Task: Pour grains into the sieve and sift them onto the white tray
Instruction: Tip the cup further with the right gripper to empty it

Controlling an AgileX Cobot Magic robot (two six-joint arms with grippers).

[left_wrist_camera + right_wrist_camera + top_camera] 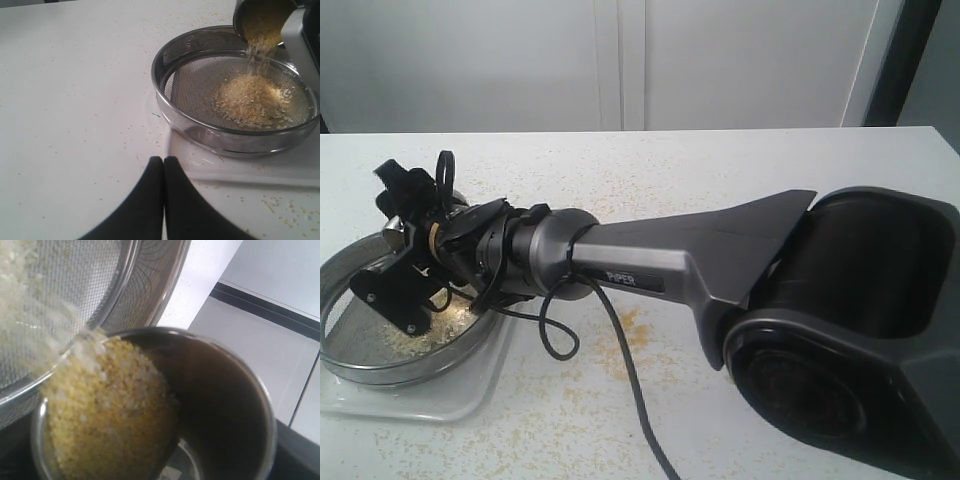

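The right hand [405, 250] grips a small round steel cup [260, 20] tipped over the wide steel mesh sieve [225, 142], set on the shallow white rectangular tray [250, 172] to catch siftings, so yellowish grains [250, 100] heap inside; the closed left hand [163, 165] hovers clear.

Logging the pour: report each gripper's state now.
Left gripper: shut, holding nothing.
Right gripper: closed on the tilted steel cup, grains pouring into the sieve.
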